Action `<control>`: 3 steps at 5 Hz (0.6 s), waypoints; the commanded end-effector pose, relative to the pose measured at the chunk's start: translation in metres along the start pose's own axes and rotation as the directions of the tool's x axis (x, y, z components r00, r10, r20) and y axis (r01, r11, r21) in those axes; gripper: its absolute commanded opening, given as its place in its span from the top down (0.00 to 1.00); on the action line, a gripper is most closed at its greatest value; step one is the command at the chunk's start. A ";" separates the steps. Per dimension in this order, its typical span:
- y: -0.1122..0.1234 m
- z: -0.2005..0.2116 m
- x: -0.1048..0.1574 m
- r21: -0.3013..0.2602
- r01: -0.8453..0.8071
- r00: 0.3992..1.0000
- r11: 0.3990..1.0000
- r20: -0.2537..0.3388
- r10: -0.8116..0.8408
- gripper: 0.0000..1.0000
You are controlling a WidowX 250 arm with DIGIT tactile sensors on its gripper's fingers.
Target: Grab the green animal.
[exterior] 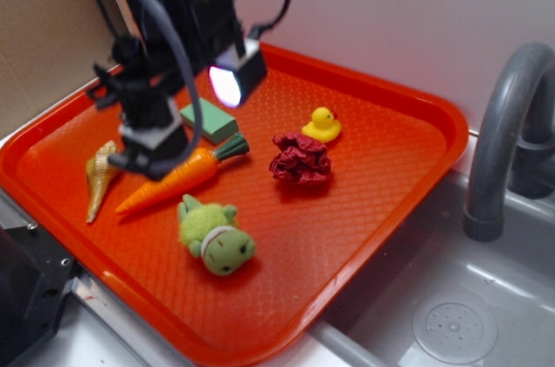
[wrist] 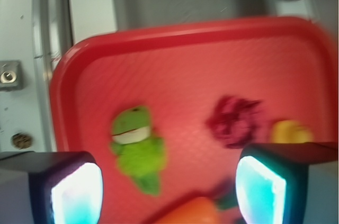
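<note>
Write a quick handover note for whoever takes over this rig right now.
Gripper: open, empty, raised above the carrot at the tray's left side.
Green plush animal: lying on the tray near its front edge, untouched, apart from the carrot.
Done: nothing grasped yet.
Left: move over the plush, descend, close on it, lift.

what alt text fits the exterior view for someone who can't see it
A fuzzy lime-green plush animal lies untouched near the front of an orange plastic tray. The black robot gripper hovers over an orange toy carrot behind it, with a small yellow rubber duck farther back.
</note>
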State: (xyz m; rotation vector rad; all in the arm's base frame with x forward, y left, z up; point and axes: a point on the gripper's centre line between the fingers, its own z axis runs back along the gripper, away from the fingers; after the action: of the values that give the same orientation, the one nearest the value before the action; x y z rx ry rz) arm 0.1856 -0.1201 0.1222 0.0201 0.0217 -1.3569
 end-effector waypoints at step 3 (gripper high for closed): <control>-0.050 -0.047 -0.003 0.220 -0.130 0.989 0.967 0.095 0.111 0.00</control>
State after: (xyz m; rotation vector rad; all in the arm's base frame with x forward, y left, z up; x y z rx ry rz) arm 0.1451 -0.1212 0.0724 0.1605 -0.1700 -1.2354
